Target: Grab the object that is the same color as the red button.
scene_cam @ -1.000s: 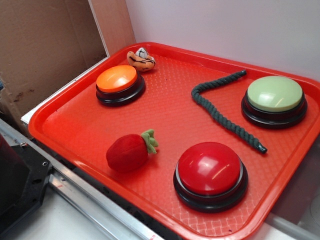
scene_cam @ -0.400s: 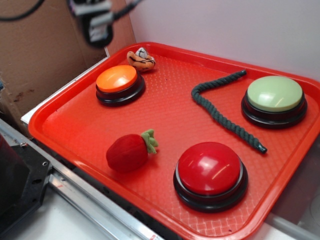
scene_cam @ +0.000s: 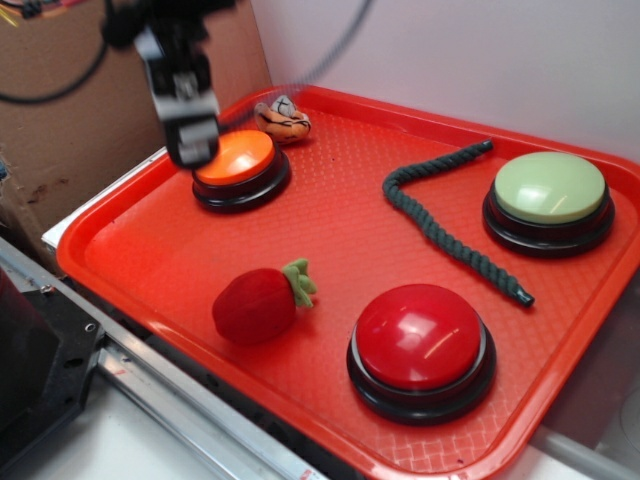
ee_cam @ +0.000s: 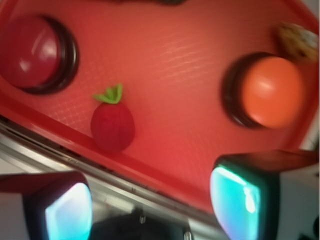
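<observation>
Exterior view. We see the gripper (scene_cam: 190, 140) at the far-left corner of the red tray (scene_cam: 150, 265), motion-blurred, hanging over the left edge of the orange button (scene_cam: 238, 166). From this angle the fingers merge into one dark block, so we cannot tell the jaw gap here, nor whether the tip touches the button. Nothing hangs from it. The plush strawberry (scene_cam: 259, 303) lies on the tray's near-left part, just inside the near rim, well apart from the gripper. Its long axis runs roughly left-right across the picture: red body to the left, green leaves to the right and slightly up, toward the tray's middle. The red button (scene_cam: 420, 345) stands to its right, near but not touching. We also note a pale green button (scene_cam: 549, 200) at the far right, a dark green rope (scene_cam: 440, 225) curving between it and the tray's middle, and a small orange striped plush (scene_cam: 282, 120) behind the orange button.

Wrist view. Blurred. We see both finger pads (ee_cam: 232, 197) at the bottom of the picture, set wide apart with open space between them; they hold nothing. The strawberry (ee_cam: 112, 123) lies above the left pad, beside the tray rim, leaves pointing up in the picture toward the tray's interior. The red button (ee_cam: 37, 52) sits upper left, the orange button (ee_cam: 265, 90) at right.
</observation>
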### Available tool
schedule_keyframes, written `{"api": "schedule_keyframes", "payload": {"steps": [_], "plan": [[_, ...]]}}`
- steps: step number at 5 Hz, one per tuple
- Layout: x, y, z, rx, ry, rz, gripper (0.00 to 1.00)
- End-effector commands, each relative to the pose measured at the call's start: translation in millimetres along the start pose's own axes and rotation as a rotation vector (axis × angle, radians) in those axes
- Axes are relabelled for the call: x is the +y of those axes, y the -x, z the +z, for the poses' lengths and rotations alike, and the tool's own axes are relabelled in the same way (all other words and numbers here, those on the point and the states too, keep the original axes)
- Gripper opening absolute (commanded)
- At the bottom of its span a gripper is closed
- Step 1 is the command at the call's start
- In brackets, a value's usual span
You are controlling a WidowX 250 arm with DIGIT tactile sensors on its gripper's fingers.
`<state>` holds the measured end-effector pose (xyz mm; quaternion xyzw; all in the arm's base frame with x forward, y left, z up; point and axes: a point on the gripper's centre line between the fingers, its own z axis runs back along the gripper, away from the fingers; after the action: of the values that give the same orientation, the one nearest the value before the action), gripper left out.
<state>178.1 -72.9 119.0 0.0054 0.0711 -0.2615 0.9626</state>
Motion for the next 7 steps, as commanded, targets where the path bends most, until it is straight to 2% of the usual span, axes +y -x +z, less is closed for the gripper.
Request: {"api": "schedule_keyframes", "payload": {"steps": [1, 3, 5, 6, 7], "plan": [[-17, -13, -14, -0.010, 0.018, -0.108, 1.00], [-17, -13, -14, -0.010, 0.018, -0.108, 1.00], [-31, -26, -21, 0.014, 0.018, -0.177, 1.00], [-35, -18, -34, 0.044, 0.065, -0.178, 1.00], [-31, -14, -47, 0.104, 0.076, -0.167, 1.00]]}}
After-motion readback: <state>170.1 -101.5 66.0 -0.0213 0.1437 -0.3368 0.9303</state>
